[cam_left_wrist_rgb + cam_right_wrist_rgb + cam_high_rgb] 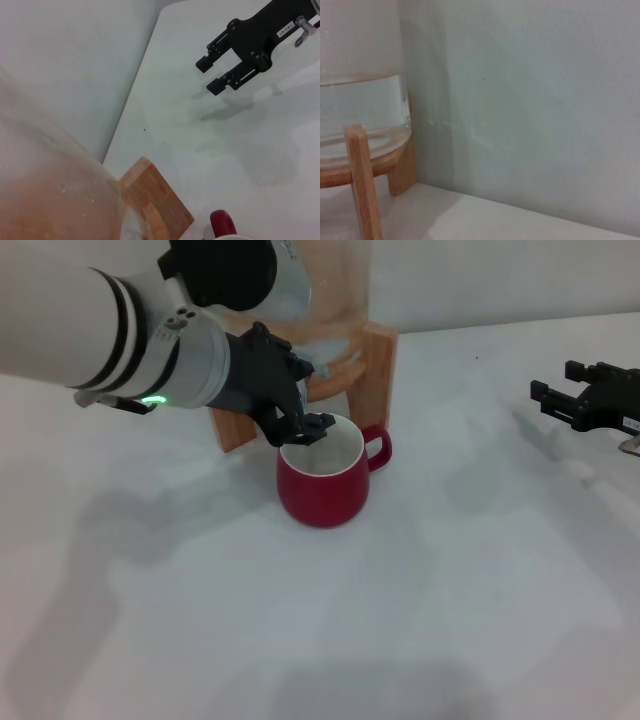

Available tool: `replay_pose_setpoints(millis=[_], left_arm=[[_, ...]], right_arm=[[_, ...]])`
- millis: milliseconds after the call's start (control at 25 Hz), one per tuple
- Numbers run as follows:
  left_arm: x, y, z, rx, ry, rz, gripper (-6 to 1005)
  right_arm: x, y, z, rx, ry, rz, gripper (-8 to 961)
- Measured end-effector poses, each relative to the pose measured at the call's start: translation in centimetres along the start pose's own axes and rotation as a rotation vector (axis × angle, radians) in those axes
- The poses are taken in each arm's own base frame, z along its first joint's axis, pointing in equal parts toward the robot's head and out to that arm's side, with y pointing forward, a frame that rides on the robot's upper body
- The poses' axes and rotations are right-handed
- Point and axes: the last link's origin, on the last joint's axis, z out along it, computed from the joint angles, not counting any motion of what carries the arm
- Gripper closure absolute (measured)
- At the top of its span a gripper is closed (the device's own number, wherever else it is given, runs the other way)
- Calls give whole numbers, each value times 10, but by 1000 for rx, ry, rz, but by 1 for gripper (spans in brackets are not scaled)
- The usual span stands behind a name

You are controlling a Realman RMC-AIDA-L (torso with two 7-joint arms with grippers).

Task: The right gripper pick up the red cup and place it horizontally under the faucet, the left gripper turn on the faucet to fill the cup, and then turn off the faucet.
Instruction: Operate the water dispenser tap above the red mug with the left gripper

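White tabletop [480, 570] is running under the whole scene, with a pale wall behind it. Standing upright on that surface is the red cup [322, 485], its white inside showing and its loop handle pointing away from the left gripper [305, 428], toward the robot's right. The left gripper is hovering directly over the cup's rim nearest the stand, its black claw reaching in at the spot where the faucet would sit; the faucet itself is being hidden by the claw, and whether the fingers are spread or closed cannot be told. Just behind the claw, the glass jar [330, 300] is resting on its wooden stand [375, 365], with the cup sitting close in front of the stand legs. Well apart, off toward the robot's right, the right gripper [555, 400] is idling low over the table with its fingers spread and holding nothing.
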Motion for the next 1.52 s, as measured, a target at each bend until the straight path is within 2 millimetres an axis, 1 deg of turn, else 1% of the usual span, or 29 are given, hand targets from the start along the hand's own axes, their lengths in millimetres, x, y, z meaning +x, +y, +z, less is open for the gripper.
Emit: replay_pose_setpoints(millis=[400, 1080, 1360, 1520], left_arm=[[1, -1, 5, 7, 0, 6, 425], [3, -5, 7, 19, 6, 7, 425], [9, 4, 4, 7, 16, 33, 425], [6, 7, 4, 0, 9, 34, 425]], right_arm=[[0, 0, 0, 0, 1, 1, 364], [1, 0, 0, 2, 0, 3, 364], [1, -1, -2, 6, 0, 3, 365], [0, -1, -1, 5, -2, 2, 365]])
